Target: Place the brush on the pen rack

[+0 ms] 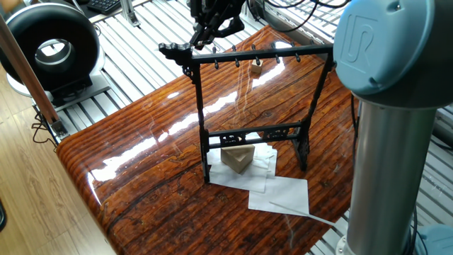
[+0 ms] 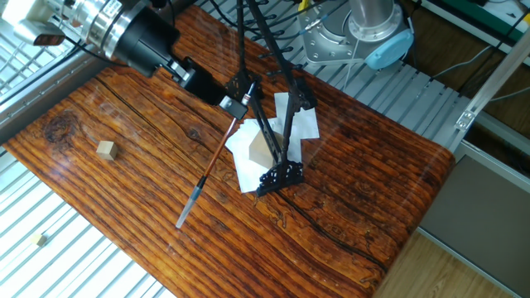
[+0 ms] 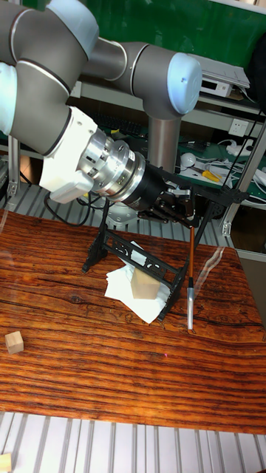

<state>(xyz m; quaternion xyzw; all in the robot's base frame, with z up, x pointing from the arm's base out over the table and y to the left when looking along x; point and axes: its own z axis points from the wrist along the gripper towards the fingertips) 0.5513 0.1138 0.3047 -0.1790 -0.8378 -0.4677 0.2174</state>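
Note:
The pen rack (image 1: pixel 255 54) is a tall black frame with a pegged top crossbar, standing on the wooden table. It also shows in the other fixed view (image 2: pixel 270 134) and the tall view (image 3: pixel 137 256). The brush (image 2: pixel 211 165) has a thin brown shaft with a grey lower end. In the tall view the brush (image 3: pixel 191 273) hangs nearly upright beside the rack's end. My gripper (image 2: pixel 238 101) is shut on its top end, level with the crossbar's end (image 3: pixel 189 213). In the first fixed view the gripper (image 1: pixel 204 35) sits behind the rack's left corner and I cannot make out the brush.
A tan wedge block (image 1: pixel 237 157) lies on white paper sheets (image 1: pixel 283 193) at the rack's feet. A small wooden cube (image 2: pixel 104 149) sits far off on the table. The arm's grey column (image 1: pixel 389 142) stands at the table edge, and a black round device (image 1: pixel 53 46) sits off the table.

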